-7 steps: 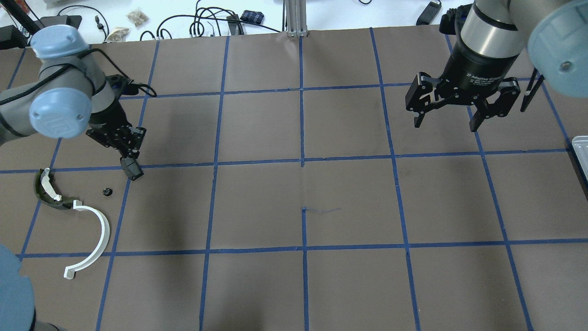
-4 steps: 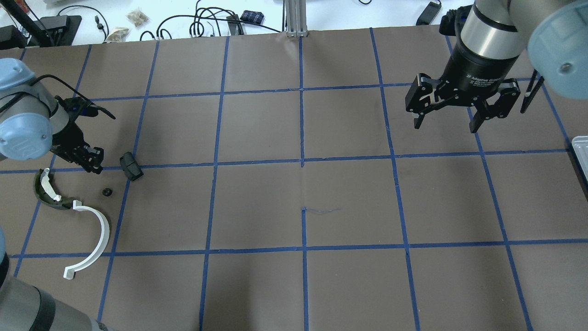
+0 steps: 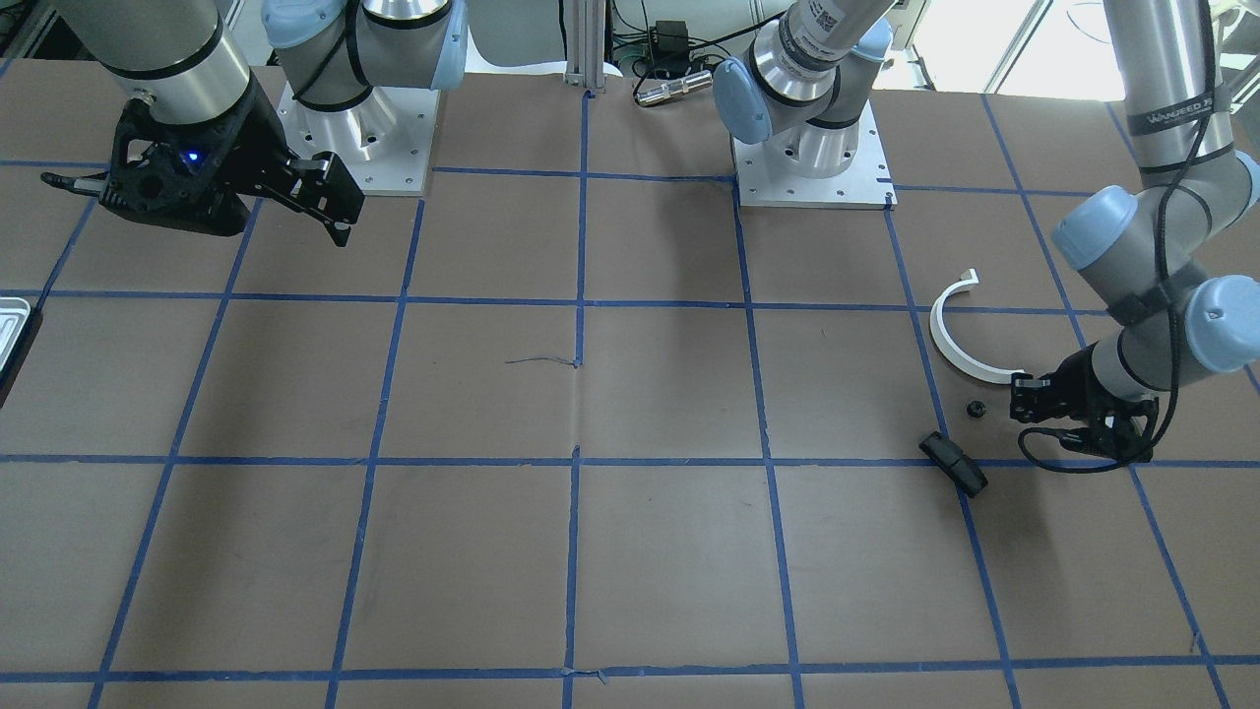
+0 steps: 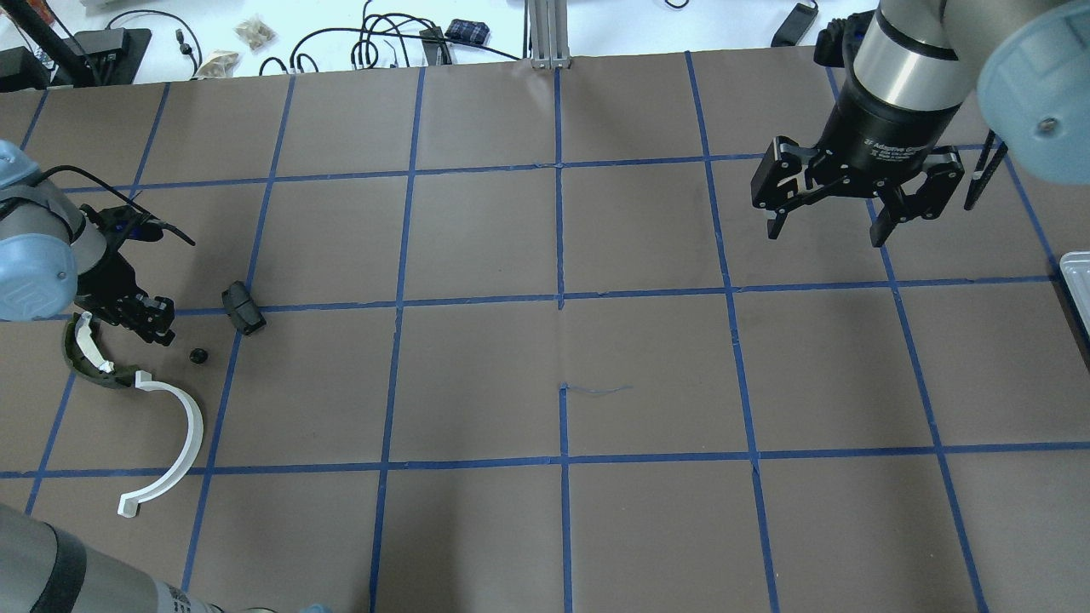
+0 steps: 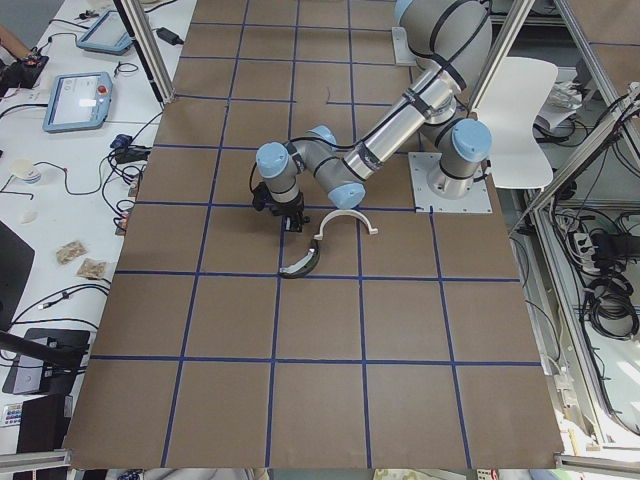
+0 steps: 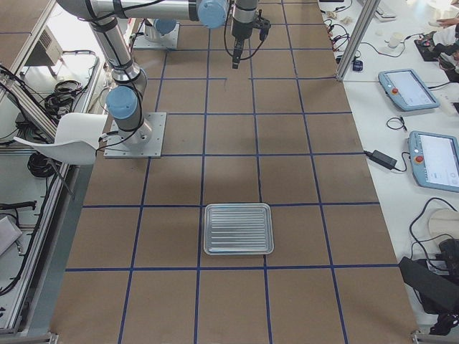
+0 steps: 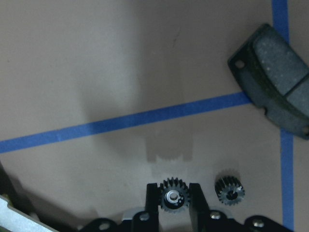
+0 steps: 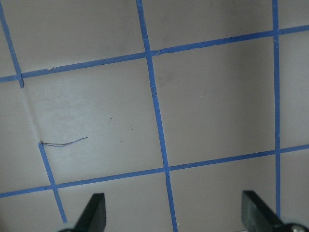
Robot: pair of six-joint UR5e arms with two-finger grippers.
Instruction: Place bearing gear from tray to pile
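Observation:
My left gripper (image 7: 174, 192) is shut on a small black bearing gear (image 7: 174, 200) and holds it low over the table. In the overhead view it (image 4: 159, 328) hangs by the pile: a dark olive curved piece (image 4: 85, 358), a white half-ring arc (image 4: 174, 438), a black oblong block (image 4: 243, 308), and a second small gear (image 4: 198, 355) lying loose (image 7: 229, 189). My right gripper (image 4: 826, 223) is open and empty, high over the far right. The silvery tray (image 6: 238, 228) lies bare; only its edge (image 4: 1077, 285) shows overhead.
Brown paper with a blue tape grid covers the table. Cables and small items lie on the white bench beyond the far edge (image 4: 383, 38). Both arm bases (image 3: 807, 158) stand on the robot's side. A thin thread (image 4: 596, 390) lies mid-table.
My left gripper has moved left, from over the black block to beside the olive piece. The block, arc and loose gear have stayed put. The right arm has not moved.

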